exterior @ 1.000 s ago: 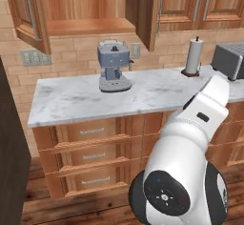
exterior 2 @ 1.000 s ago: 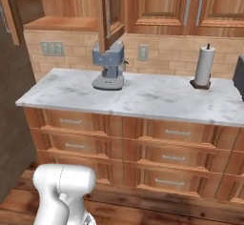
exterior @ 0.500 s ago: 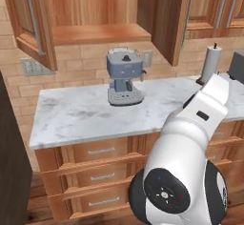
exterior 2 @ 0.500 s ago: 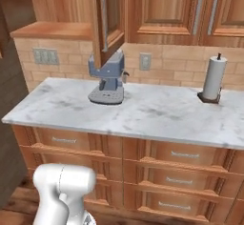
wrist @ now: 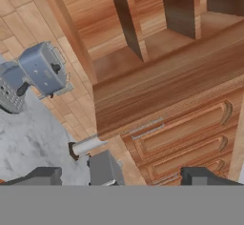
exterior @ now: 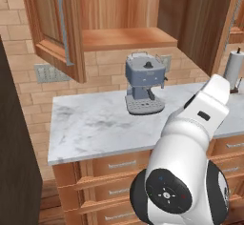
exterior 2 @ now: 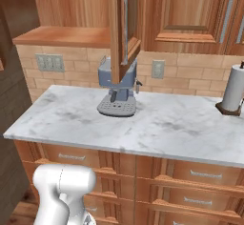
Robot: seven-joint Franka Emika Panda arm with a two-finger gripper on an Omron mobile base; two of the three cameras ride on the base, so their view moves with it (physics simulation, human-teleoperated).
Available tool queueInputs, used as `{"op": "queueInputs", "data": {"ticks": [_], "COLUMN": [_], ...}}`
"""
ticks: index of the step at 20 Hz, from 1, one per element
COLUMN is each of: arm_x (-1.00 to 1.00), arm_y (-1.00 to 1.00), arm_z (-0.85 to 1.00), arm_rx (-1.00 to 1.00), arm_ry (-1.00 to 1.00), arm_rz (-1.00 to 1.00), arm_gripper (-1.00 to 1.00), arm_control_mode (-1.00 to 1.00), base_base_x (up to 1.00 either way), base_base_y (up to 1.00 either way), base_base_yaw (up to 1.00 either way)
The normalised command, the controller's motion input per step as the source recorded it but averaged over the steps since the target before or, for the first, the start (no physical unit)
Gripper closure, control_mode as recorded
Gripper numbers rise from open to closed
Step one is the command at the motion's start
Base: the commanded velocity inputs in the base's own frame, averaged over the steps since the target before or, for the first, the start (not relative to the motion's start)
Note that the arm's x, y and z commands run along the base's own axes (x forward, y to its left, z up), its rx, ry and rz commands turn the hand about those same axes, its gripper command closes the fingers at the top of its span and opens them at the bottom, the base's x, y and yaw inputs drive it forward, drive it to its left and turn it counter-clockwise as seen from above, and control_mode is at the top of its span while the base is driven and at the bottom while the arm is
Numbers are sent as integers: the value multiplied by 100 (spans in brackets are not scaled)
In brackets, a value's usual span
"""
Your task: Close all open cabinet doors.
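— Where are the open cabinet doors (exterior: 55, 26) from the espresso machine (exterior: 143, 83)?

— Both above it: one swung out up-left, the other door (exterior: 207, 24) up-right, edge-on in the right base view. Long axes vertical, like their bar handles.

— And the jaws?

— Spread wide, gripping nothing, tips (wrist: 121, 176) aimed up at the cabinet; the doors' tops are cut off, and how near they lie is unclear.

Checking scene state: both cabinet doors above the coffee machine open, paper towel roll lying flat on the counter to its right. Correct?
Not quite. The paper towel roll stands upright on its holder, as the right base view shows. Both doors above the coffee machine are open.
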Motion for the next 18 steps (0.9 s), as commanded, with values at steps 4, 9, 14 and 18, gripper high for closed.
{"op": "queueInputs", "data": {"ticks": [4, 9, 14, 18], "arm_x": [0, 0, 0, 0], "arm_y": [0, 0, 0, 0], "arm_z": [0, 0, 0, 0], "arm_rx": [0, 0, 0, 0], "arm_ry": [0, 0, 0, 0], "arm_rz": [0, 0, 0, 0], "arm_gripper": [-100, -100, -100, -100], "arm_control_mode": [100, 100, 100, 100], "base_base_x": [50, 51, 33, 26], "base_base_y": [31, 21, 8, 10], "base_base_yaw": [0, 0, 0, -2]}}
